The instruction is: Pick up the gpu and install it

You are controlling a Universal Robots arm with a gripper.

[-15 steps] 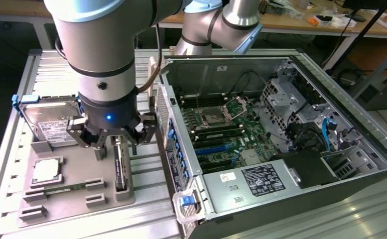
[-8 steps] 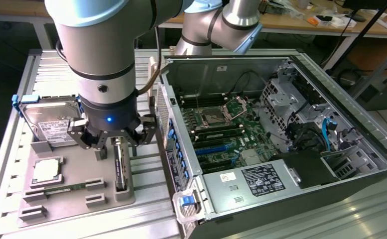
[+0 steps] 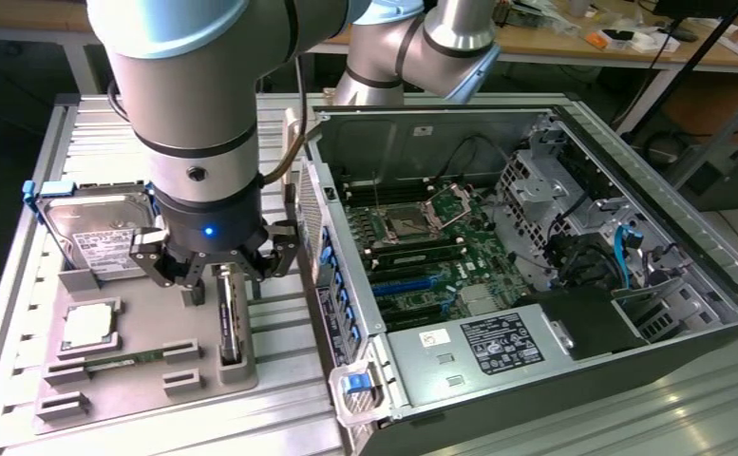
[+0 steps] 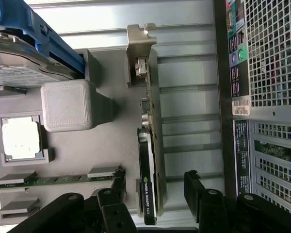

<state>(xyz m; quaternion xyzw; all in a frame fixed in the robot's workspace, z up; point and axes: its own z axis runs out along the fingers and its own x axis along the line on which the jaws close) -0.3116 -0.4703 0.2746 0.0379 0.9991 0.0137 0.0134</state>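
We log the gripper [image 3: 224,275] spread wide and empty, its fingers on either side of the gpu [image 4: 149,160], which stands on edge in the grey fixture tray [image 3: 141,296] beside the open computer case [image 3: 394,133].

Upper end of the gpu [image 3: 231,328] behind the tool [image 3: 227,275]; hard drive [image 4: 14,68] cut off at the wrist view's edge.
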